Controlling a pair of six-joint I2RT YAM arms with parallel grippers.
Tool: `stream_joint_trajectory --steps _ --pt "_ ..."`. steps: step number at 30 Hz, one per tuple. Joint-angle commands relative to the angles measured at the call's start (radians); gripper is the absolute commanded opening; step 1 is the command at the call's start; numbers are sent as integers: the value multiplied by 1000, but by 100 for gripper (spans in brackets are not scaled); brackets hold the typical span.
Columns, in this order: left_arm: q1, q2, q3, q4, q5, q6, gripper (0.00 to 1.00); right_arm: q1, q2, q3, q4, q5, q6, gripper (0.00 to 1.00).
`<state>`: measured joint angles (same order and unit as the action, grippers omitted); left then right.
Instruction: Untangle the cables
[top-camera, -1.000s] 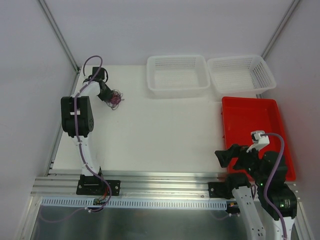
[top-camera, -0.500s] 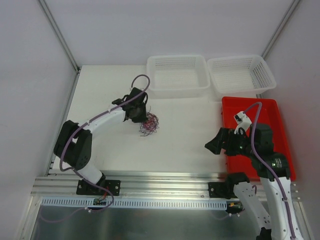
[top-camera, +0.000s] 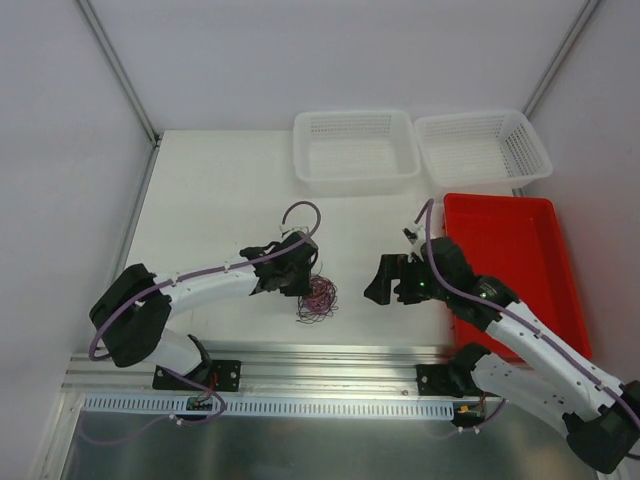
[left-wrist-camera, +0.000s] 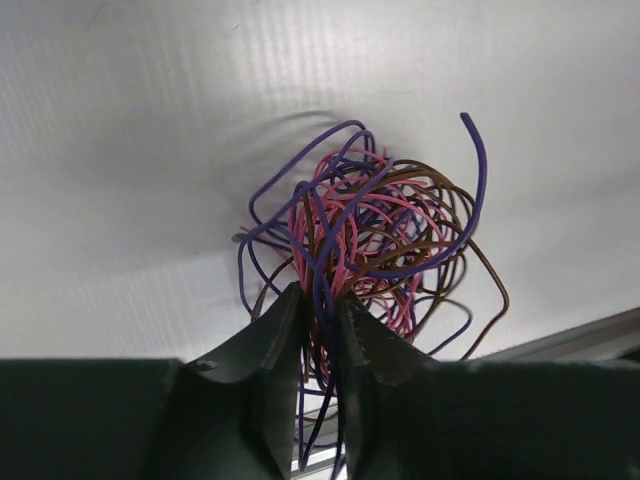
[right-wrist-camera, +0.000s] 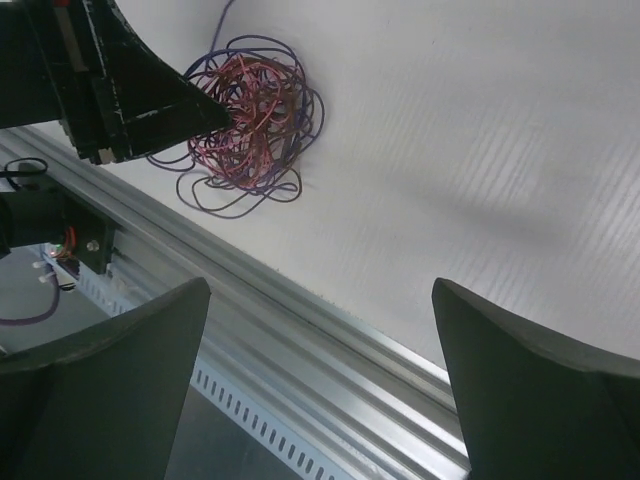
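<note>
Near the front edge of the ribbed white table (top-camera: 220, 200), the right gripper (top-camera: 385, 283) hangs with its black jaws spread wide, holding nothing. Just to its left, the left gripper (left-wrist-camera: 318, 305) pinches several strands of the cables (left-wrist-camera: 370, 220), a glossy snarl of thin purple, pink-red and brown loops. The lower strands vanish behind it.

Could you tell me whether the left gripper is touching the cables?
Touching. The left wrist view shows the left gripper with its jaws pinched on strands of the cables.
</note>
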<state>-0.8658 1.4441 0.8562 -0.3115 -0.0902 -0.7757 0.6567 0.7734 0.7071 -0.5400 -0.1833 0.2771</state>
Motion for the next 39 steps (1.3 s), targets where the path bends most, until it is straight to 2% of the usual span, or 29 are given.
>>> stream_joint_trajectory --steps 1,3,5,6,7,12,18,22,24,26,27,28,29,30,31,34,39 --pt "-24 -50 -60 86 -42 -140 21 99 73 -47 216 172 126 99" --pt "-35 -74 -95 95 -51 -177 33 168 139 -63 288 220 149 99" --pt "-47 -122 -133 98 -72 -212 39 213 203 -70 328 254 174 96" --pt "-48 -154 -147 101 -75 -221 45 219 223 -72 360 263 191 95" --pt "-50 -168 -160 103 -83 -226 47 224 259 -70 376 277 200 94" --pt "-52 -221 -232 109 -85 -260 48 233 351 -57 457 288 228 90" --pt "-56 -177 -240 147 -63 -255 47 250 501 -46 610 236 249 84" --pt "-58 -137 -241 163 -59 -260 43 268 643 -21 663 196 260 81" --pt "-58 -119 -240 172 -62 -263 37 273 685 -18 701 193 269 79" --pt "-58 -111 -244 173 -68 -264 31 274 734 -20 725 145 274 71" --pt "-59 -113 -246 176 -72 -264 22 273 742 -21 730 143 271 66" --pt "-58 -116 -246 175 -81 -264 18 274 747 -23 732 140 267 55" --pt "-58 -123 -252 173 -91 -260 14 273 738 -24 726 146 264 49" --pt "-56 -142 -255 173 -100 -254 5 273 728 -26 715 151 251 42" --pt "-56 -155 -258 169 -112 -247 0 274 710 -24 698 177 240 24" --pt "-52 -217 -238 118 -175 -200 0 273 618 5 579 289 182 1" --pt "-41 -335 -132 11 -304 -80 0 270 449 130 283 470 62 1"
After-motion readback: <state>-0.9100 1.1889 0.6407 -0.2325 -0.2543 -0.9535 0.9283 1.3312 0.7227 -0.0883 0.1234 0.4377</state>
